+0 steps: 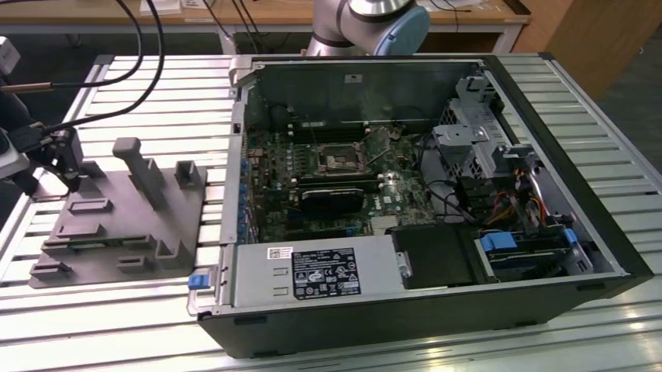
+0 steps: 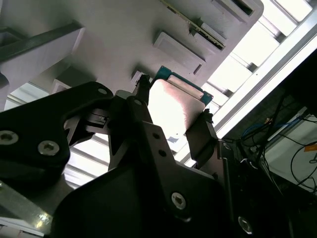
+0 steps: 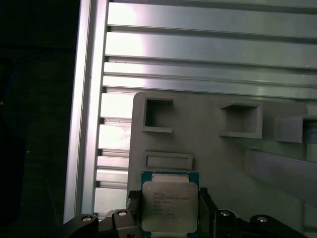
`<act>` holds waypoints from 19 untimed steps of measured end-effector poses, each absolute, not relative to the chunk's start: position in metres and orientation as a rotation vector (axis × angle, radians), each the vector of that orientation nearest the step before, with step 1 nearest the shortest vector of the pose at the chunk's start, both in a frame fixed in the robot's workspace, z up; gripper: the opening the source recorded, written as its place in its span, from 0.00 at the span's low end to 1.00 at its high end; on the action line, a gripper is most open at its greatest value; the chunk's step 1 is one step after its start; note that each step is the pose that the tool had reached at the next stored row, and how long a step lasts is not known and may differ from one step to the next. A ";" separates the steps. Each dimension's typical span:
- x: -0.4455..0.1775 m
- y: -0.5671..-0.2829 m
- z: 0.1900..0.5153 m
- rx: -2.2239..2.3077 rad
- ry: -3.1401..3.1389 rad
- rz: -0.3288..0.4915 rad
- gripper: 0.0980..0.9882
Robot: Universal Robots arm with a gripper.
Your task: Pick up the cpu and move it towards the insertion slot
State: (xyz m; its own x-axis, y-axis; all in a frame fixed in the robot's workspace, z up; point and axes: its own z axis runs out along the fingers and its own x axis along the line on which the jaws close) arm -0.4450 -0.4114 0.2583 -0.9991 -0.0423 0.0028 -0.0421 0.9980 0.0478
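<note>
The cpu point(image 3: 169, 210) is clamped at two opposite edges by the gripper point(image 3: 169, 198), the fingers closed against its sides, over the grey fixture plate point(image 3: 218, 158) on the slatted desk point(image 3: 198, 49). The insertion slot point(image 1: 339, 159) lies well apart, inside the open computer case point(image 1: 352, 81).

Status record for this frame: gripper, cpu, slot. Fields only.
gripper: gripper over the grey fixture plate, at the exterior view's left
jaws: shut on the cpu, one on each side
cpu: metal top visible in both wrist views
insertion slot: insertion slot inside the open computer case, far from the cpu
</note>
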 end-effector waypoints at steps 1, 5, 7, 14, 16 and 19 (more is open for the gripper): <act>-0.445 -0.411 0.259 0.066 -3.136 -0.075 0.50; -0.445 -0.411 0.260 0.066 -3.136 -0.075 0.50; -0.445 -0.411 0.261 0.066 -3.136 -0.075 0.50; -0.445 -0.411 0.263 0.066 -3.136 -0.075 0.50; -0.445 -0.411 0.263 0.066 -3.136 -0.075 0.50; -0.445 -0.411 0.264 0.066 -3.136 -0.075 0.50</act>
State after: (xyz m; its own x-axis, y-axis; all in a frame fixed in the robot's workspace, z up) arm -0.4450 -0.4114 0.2638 -0.9991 -0.0423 0.0028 -0.0421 0.9980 0.0479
